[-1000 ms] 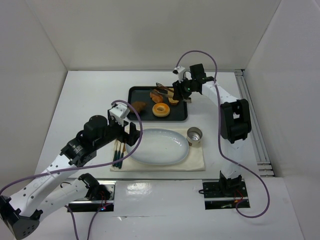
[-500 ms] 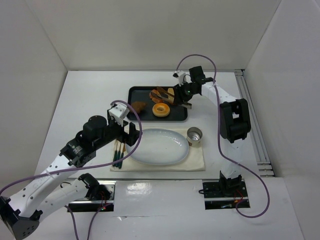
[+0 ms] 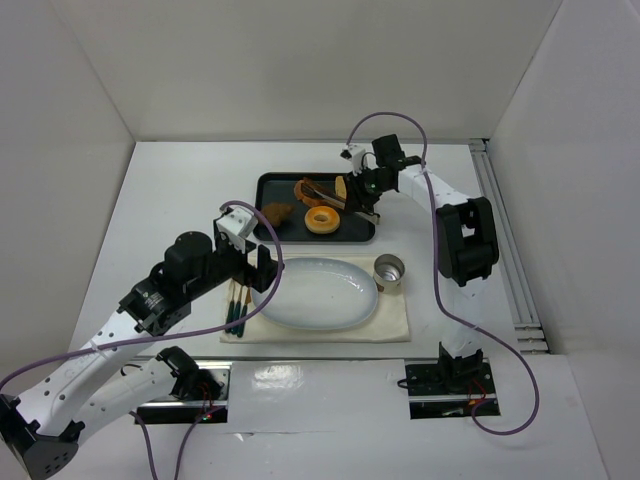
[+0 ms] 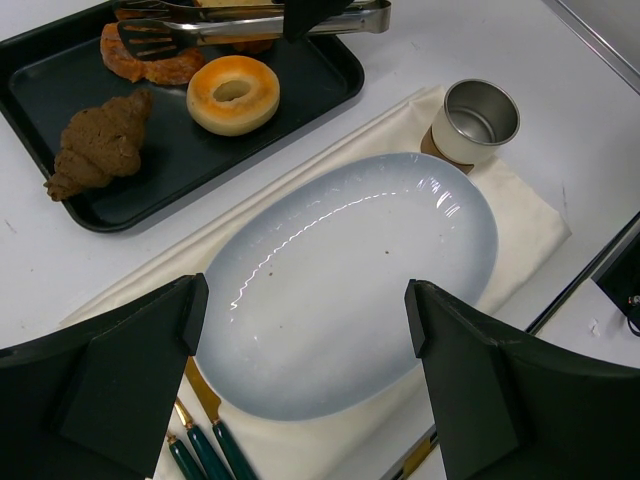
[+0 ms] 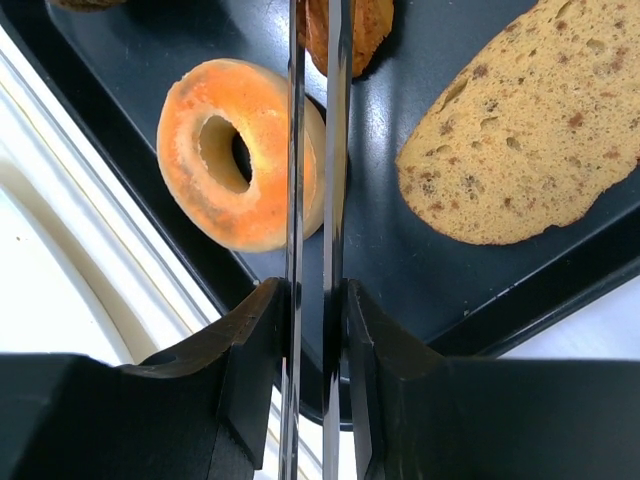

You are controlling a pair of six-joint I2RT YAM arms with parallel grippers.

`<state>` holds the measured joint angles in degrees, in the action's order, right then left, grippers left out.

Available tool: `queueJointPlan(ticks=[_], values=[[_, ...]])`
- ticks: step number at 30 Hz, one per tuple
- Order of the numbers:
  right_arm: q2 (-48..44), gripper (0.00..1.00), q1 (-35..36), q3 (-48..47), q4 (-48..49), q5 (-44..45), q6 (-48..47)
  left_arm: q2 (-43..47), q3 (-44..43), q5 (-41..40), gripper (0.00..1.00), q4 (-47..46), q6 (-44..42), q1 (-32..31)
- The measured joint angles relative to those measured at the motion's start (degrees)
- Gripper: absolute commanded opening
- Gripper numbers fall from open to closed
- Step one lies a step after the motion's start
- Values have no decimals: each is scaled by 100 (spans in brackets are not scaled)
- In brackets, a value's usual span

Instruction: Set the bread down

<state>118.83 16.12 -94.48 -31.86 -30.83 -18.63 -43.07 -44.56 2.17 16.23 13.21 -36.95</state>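
The bread (image 3: 305, 190) is a reddish-orange oval pastry at the back of the black tray (image 3: 268, 186). It also shows in the left wrist view (image 4: 150, 62) and at the top of the right wrist view (image 5: 368, 28). My right gripper (image 3: 364, 190) (image 5: 318, 300) is shut on metal tongs (image 3: 325, 190) (image 5: 315, 150) (image 4: 250, 25). The tong tips reach over the bread; I cannot tell whether they touch it. My left gripper (image 3: 268, 272) (image 4: 305, 340) is open and empty above the oval white plate (image 3: 315, 292) (image 4: 340, 260).
The tray also holds a ring donut (image 3: 322, 219) (image 4: 233, 93) (image 5: 240, 155), a dark brown croissant (image 3: 277, 212) (image 4: 100, 145) and a pale tan slice (image 5: 530, 130). A metal cup (image 3: 389, 271) (image 4: 480, 120) and green-handled cutlery (image 3: 237, 305) lie on the cream napkin (image 3: 395, 322).
My right arm has shifted and turned a little, and the tongs have moved down and toward the front of the tray. The left arm has not moved.
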Motion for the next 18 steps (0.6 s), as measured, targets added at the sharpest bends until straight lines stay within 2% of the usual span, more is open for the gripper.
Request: queueJointPlan(ticks=[8,18], values=[[-361,6,-52,260,37,-92,20,0,0,-15,100,0,0,0],[-1775,6,-205,748,118,-411,-96,0,0,-149,100,0,-2,0]])
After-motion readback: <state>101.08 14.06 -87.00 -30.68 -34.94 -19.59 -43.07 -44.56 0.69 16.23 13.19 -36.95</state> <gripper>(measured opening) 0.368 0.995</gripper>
